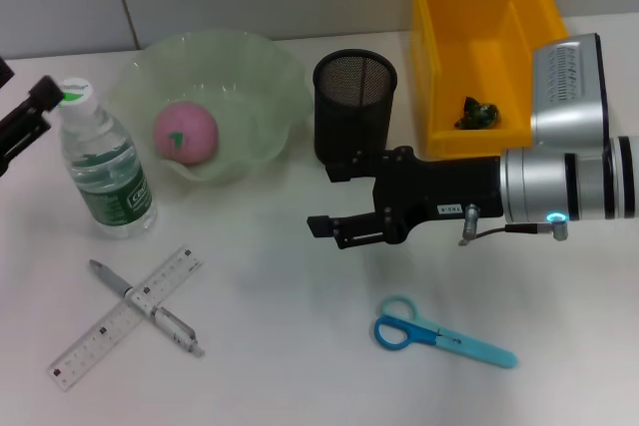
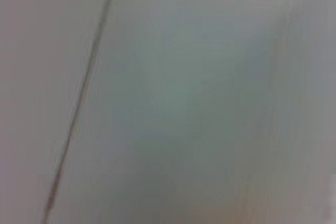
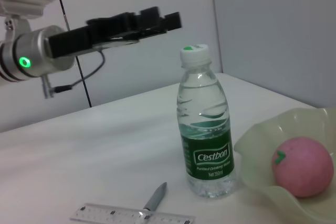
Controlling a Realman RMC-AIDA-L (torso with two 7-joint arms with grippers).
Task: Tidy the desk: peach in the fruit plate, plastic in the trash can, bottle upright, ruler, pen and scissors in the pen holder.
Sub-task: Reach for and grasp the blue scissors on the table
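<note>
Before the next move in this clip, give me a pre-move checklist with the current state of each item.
1. Peach in the fruit plate: ok.
2. Bottle upright: ok, standing with its cap on.
3. Plastic in the trash can: ok, a dark green scrap lies inside.
4. Pen holder filled: not ok. Ruler, pen lying across it, and scissors are all on the table.
5. Right hand free: ok, open and empty, in front of the pen holder.
6. Left hand clear of the bottle: ok, raised beside the cap; its fingers are open.
</note>
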